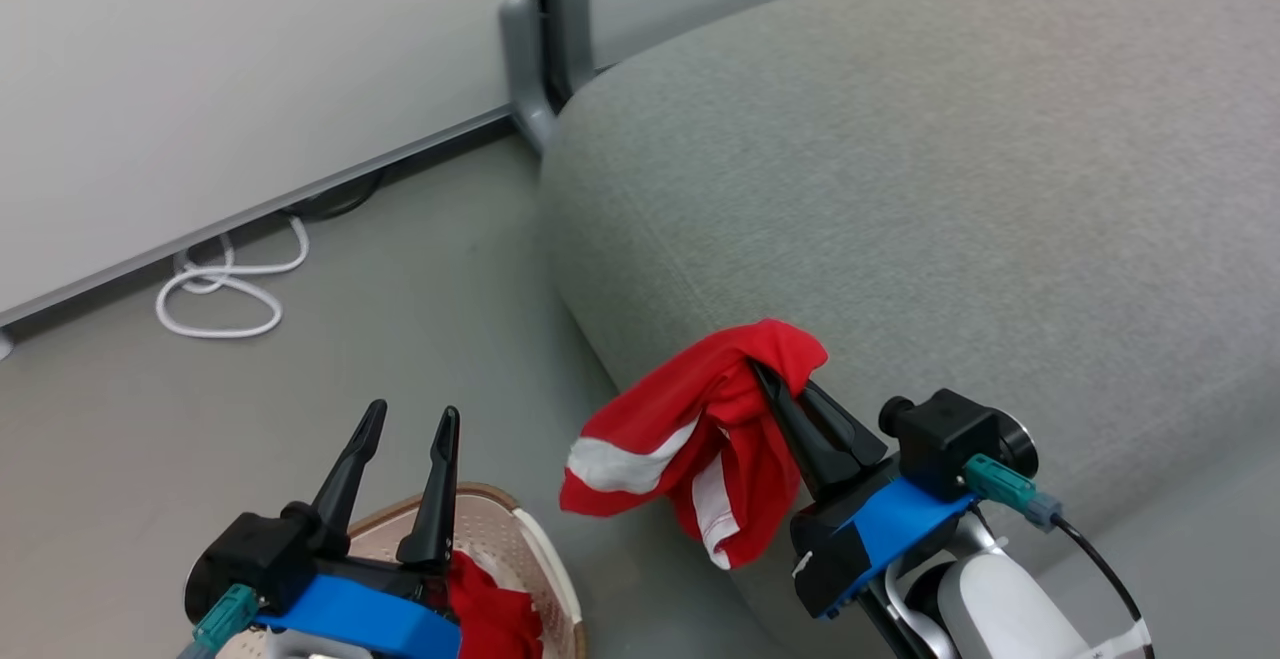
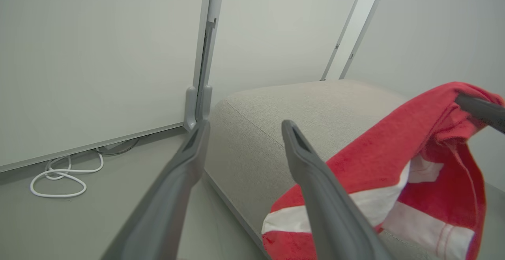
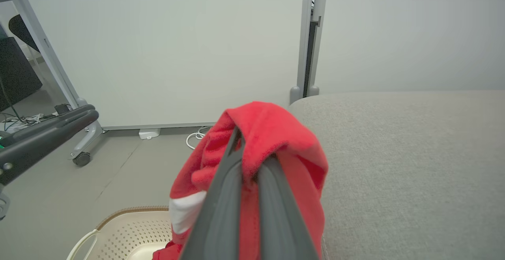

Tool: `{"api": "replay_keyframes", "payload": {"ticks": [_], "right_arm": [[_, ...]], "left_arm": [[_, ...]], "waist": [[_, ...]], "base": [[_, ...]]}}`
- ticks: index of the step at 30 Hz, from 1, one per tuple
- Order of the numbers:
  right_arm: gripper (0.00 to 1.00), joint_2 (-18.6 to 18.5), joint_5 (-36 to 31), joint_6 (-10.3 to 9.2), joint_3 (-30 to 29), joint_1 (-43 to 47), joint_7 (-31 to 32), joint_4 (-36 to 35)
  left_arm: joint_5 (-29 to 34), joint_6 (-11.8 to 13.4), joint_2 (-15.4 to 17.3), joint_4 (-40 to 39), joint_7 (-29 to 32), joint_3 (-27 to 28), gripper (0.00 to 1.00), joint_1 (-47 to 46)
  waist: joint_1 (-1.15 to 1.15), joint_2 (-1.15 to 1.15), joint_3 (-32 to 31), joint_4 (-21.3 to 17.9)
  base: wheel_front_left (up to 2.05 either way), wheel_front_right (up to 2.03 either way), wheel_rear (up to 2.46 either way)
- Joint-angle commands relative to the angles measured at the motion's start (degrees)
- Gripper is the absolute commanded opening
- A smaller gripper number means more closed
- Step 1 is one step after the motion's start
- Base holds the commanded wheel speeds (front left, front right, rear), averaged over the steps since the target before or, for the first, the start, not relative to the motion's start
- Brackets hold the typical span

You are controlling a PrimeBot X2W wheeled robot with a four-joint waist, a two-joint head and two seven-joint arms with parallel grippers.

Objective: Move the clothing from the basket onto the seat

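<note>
From the head, the right gripper (image 1: 780,379) is clenched on a red garment (image 1: 690,429) with white stripes, which hangs just at the front edge of the seat (image 1: 900,189). Left of the seat, the left gripper (image 1: 414,411) hovers over the basket (image 1: 530,539), its jaws fully parted and empty. A second red garment (image 1: 490,619) lies in the basket.

At the left wrist, the fingers stand well apart with nothing between them, pointing toward the seat's corner.

At the right wrist, the jaws are pressed nearly together, with red cloth pinched between them and folded over their tips, beside the seat's left end.
</note>
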Motion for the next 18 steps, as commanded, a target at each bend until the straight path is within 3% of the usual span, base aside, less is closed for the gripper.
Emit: {"api": "replay_keyframes", "payload": {"ticks": [1, 7, 18], "right_arm": [[0.00, -0.1, -0.2, 0.02, -0.6, 1.5, 0.5, -1.5], [0.00, -0.1, -0.5, 0.03, -1.5, 3.6, 1.5, -3.6], [0.00, -0.1, 1.5, 0.03, -4.0, 2.7, 1.0, -3.7]], "left_arm": [[0.6, -0.5, 0.0, 0.7, -0.2, -0.2, 1.00, 0.1], [0.9, -1.2, 0.1, 2.5, -0.2, -0.5, 1.00, -0.6], [0.9, -1.6, 1.3, 4.2, -0.1, -1.6, 1.00, -1.9]], "waist": [[0.00, 0.00, -0.5, -2.2], [0.00, 0.00, -0.1, -5.7], [0.00, 0.00, 1.9, -6.0]], "base": [[0.00, 0.00, 0.00], [0.00, 0.00, 0.00], [0.00, 0.00, 0.00]]}}
